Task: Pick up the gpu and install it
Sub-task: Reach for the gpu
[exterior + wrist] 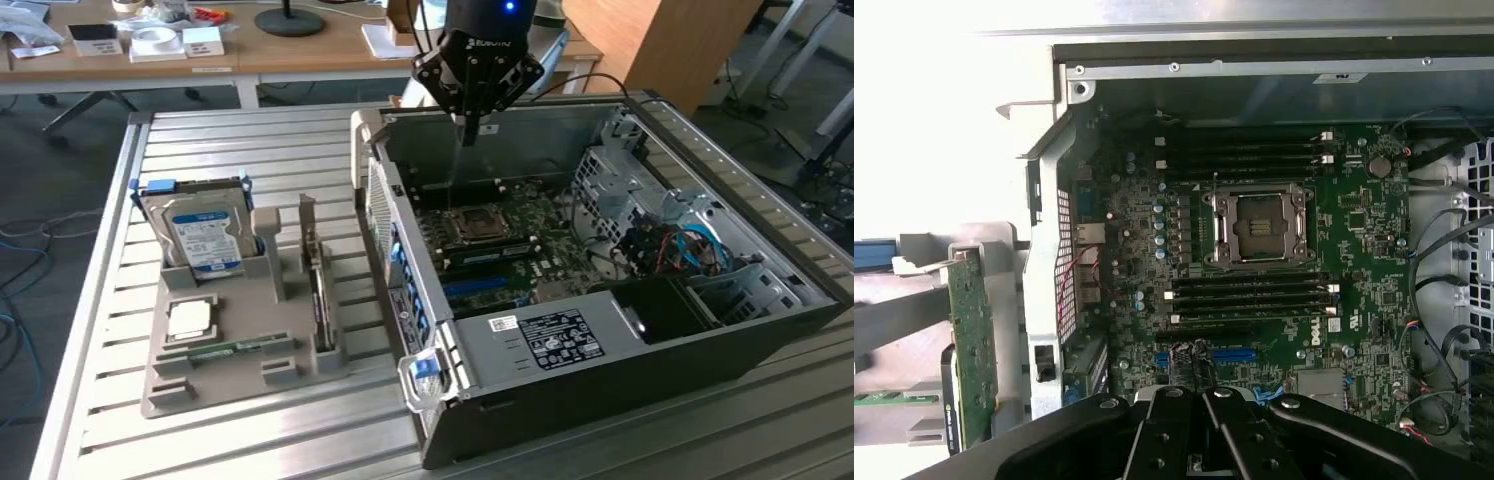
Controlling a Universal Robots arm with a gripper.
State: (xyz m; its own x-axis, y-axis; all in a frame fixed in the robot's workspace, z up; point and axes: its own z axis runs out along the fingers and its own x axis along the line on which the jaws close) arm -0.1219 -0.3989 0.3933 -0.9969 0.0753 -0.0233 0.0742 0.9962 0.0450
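My pincer [469, 132] hangs over the open case [747, 300], near its far wall, tips pointing down toward the motherboard [501, 245]. In the wrist view, the pincer [1204, 402] sits above the board's lower slots, and the fingers [1172, 425] seem to meet at their tips. As far as I can tell, it is clenched on nothing.

The gpu [316, 285] is not in my grasp. It stands on edge in a slot of the grey tray [214, 395], which lies on the slatted desk [227, 140] to the exterior view's left of the case. The wrist view shows the gpu [972, 340] as a green board, upright, just outside the case's rear wall and well apart from my pincer.

In the same tray, the hard drive [203, 235] leans upright beside the gpu, on the side away from the case. A narrow memory stick [227, 350] stands on edge nearer the camera.

Inside the case, the CPU socket [1259, 225] sits open at the middle of the motherboard [1364, 220], with dark memory slots on either side of it.
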